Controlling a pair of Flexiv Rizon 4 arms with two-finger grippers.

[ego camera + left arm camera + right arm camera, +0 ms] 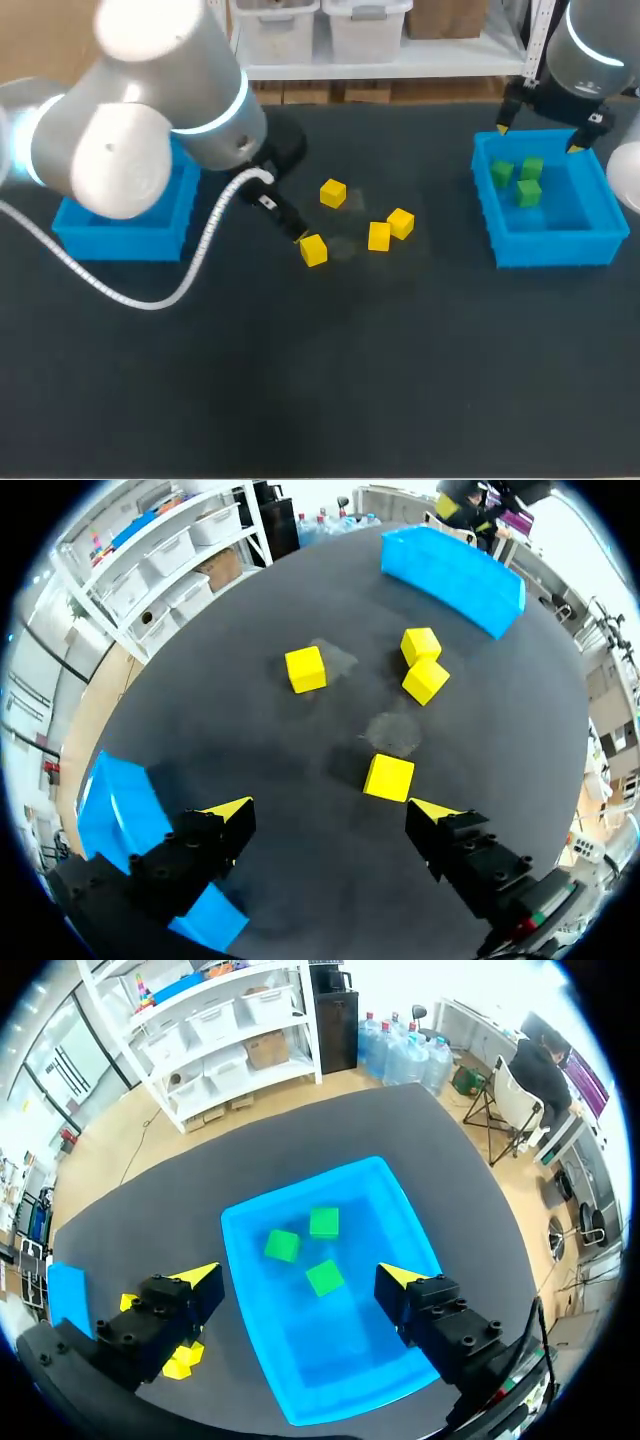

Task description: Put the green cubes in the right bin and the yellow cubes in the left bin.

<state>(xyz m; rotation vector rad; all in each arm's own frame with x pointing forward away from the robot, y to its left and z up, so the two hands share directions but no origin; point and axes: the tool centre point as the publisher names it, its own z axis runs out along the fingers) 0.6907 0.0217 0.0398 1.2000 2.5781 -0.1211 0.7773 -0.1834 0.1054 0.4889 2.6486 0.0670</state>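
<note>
Several yellow cubes lie mid-table; the nearest one (313, 250) (389, 777) sits just ahead of my left gripper (290, 226) (333, 816), close to one fingertip. That gripper is open and holds nothing. Other yellow cubes (333, 193) (378, 236) (400, 223) lie farther on. Three green cubes (528, 192) (325, 1277) rest inside the right blue bin (555, 248) (300, 1380). My right gripper (538, 138) (300, 1280) hangs open over that bin, empty. The left blue bin (120, 240) (118, 802) is partly hidden by my left arm.
The table is a dark mat. My left arm's white cable (150, 300) loops over the mat in front of the left bin. Yellow cubes (180, 1360) show beside one right-gripper finger, outside the bin.
</note>
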